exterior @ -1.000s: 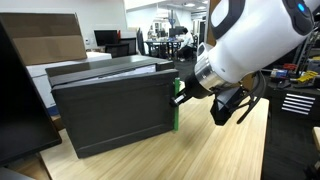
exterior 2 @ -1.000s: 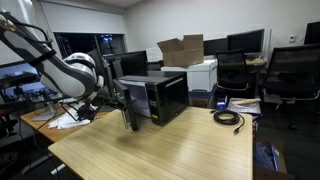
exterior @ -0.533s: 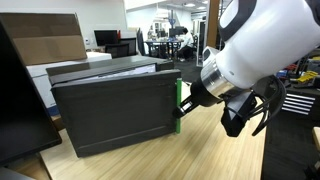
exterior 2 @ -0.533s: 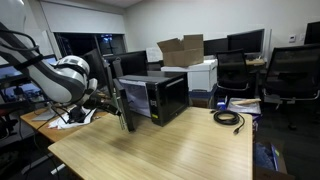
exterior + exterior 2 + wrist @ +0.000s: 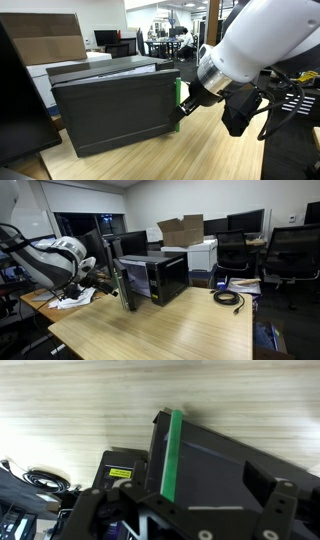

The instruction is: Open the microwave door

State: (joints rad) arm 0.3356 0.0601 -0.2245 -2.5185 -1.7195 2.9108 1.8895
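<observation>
At the free edge of the microwave door point(image 5: 115, 112), the green handle point(image 5: 178, 95) runs 12 to 6, just at 12 o'clock of the end effector point(image 5: 185, 104); whether that's clamped on it, can't tell.

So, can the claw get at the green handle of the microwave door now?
Probably yes: the claw is right beside the green handle on the microwave door, with nothing between them. Whether it grips the handle, I cannot tell.
</observation>
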